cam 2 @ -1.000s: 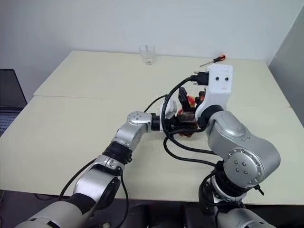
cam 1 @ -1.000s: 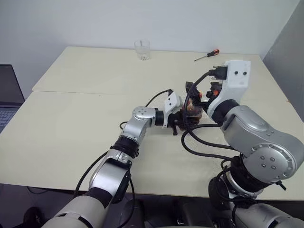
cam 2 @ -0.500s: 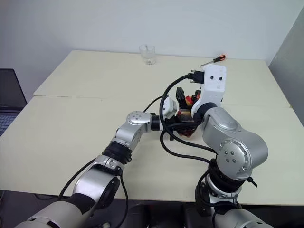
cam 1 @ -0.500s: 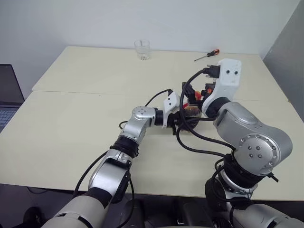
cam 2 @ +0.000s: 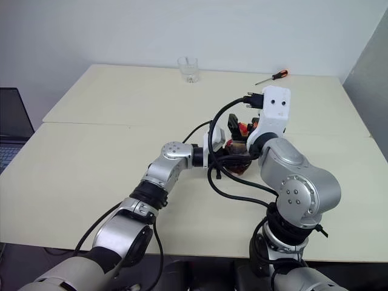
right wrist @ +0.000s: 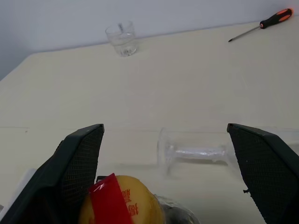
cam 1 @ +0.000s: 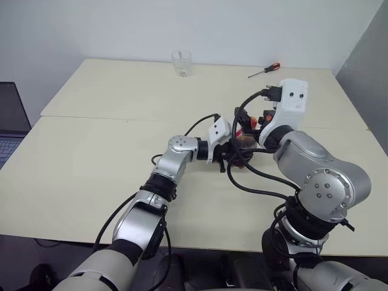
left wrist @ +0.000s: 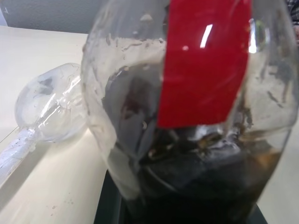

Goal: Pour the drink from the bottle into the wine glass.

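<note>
The bottle (left wrist: pixel 196 107) stands upright on the table with dark drink (left wrist: pixel 196 186) in its lower part and a red label across its body. My left gripper (cam 1: pixel 233 151) is shut on its body from the side. Its yellow cap (right wrist: pixel 122 205) with a red tag sits low between the wide-apart fingers (right wrist: pixel 77 163) of my right gripper (right wrist: pixel 164 128), which is open just above the bottle. The wine glass (right wrist: pixel 194 151) lies on its side on the table just beyond the bottle. Its rounded bowl (left wrist: pixel 49 102) is also visible past the bottle in the left wrist view.
A short clear tumbler (cam 1: pixel 181 62) stands at the far edge of the cream table (cam 1: pixel 103 157). A screwdriver with a red and black handle (cam 1: pixel 264 70) lies at the far right. A laptop (cam 1: pixel 9 121) sits off the table's left side.
My right gripper has shifted slightly down and to the left, towards the bottle's cap, still open. The left gripper and the bottle have stayed in place.
</note>
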Tool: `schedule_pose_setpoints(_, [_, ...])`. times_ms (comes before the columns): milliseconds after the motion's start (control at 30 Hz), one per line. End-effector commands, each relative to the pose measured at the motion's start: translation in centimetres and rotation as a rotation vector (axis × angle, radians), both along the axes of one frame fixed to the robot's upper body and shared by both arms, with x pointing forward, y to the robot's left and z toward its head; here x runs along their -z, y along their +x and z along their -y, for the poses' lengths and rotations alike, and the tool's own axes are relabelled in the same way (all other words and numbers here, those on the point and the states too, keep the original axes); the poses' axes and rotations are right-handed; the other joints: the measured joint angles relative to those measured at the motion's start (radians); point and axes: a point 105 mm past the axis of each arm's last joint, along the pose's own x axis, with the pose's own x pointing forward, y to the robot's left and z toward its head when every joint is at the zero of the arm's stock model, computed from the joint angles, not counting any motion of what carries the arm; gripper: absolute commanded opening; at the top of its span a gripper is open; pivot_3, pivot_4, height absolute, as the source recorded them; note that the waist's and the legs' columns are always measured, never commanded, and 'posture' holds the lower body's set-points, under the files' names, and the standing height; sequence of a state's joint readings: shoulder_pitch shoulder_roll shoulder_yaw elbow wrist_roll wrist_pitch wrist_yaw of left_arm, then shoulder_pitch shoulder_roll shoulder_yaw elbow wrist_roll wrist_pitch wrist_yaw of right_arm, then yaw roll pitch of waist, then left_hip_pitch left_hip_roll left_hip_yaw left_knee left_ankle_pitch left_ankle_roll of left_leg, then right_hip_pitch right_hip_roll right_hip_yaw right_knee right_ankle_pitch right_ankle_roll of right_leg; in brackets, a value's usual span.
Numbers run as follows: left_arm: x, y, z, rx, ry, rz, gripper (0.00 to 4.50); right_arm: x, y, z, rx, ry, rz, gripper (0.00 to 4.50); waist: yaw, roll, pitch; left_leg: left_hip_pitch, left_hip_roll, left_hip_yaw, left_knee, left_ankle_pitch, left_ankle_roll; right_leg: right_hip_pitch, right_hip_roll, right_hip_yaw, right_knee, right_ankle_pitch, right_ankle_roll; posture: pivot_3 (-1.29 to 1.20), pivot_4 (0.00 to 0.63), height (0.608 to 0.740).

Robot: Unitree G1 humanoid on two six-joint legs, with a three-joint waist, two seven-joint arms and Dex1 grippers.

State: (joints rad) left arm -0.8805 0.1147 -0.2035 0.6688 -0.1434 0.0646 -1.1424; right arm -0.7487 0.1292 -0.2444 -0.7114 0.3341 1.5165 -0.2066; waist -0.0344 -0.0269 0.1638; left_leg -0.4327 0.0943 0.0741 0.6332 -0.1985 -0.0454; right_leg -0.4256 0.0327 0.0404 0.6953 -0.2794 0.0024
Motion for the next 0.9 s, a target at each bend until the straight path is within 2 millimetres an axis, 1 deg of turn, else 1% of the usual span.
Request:
schedule_pose_setpoints(33, [-2.3, 0.0, 0.4, 0.014, -0.038, 0.079, 0.69, 0.4, -0.5, -1.1, -0.041, 0.052, -0.012, 4.5, 0.0, 0.0, 0.0, 0.0, 0.0, 0.0, 0.0, 0.0, 0.0, 0.0, 0.0, 0.0, 0.0, 0.0, 0.0, 0.0, 0.15, 0.74])
schedule_pose_setpoints(233, [-2.3, 0.5, -0.2, -0.006, -0.027, 0.082, 0.69, 0.8, -0.8, -1.0, -0.043, 0.047, -0.022, 4.5, 0.0, 0.0, 0.0, 0.0, 0.0, 0.0, 0.0, 0.0, 0.0, 0.0, 0.0, 0.0, 0.0, 0.0, 0.0, 0.0, 0.15, 0.74])
schedule_pose_setpoints(500, [-2.4, 0.8, -0.6, -0.021, -0.023, 0.088, 0.69, 1.0, -1.3, 0.1, -0.019, 0.048, -0.012, 4.5, 0.0, 0.0, 0.0, 0.0, 0.0, 0.0, -0.002, 0.0, 0.0, 0.0, 0.0, 0.0, -0.002, 0.0, 0.0, 0.0, 0.15, 0.74])
schedule_pose_setpoints(733, [-2.3, 1.2, -1.2, -0.041, -0.013, 0.089, 0.69, 1.8, -2.7, 1.5, -0.018, 0.026, -0.002, 4.5, 0.0, 0.0, 0.0, -0.001, 0.0, 0.0, -0.004, 0.0, 0.0, 0.0, 0.0, 0.0, -0.006, 0.0, 0.0, 0.0, 0.15, 0.74])
schedule_pose_setpoints(900, [-1.9, 1.6, -2.4, -0.063, 0.007, 0.086, 0.69, 2.3, -4.0, 1.8, -0.042, 0.018, 0.012, 4.5, 0.0, 0.0, 0.0, -0.001, 0.0, -0.001, -0.004, 0.0, 0.0, 0.0, 0.0, 0.0, -0.006, 0.0, 0.0, 0.0, 0.15, 0.74])
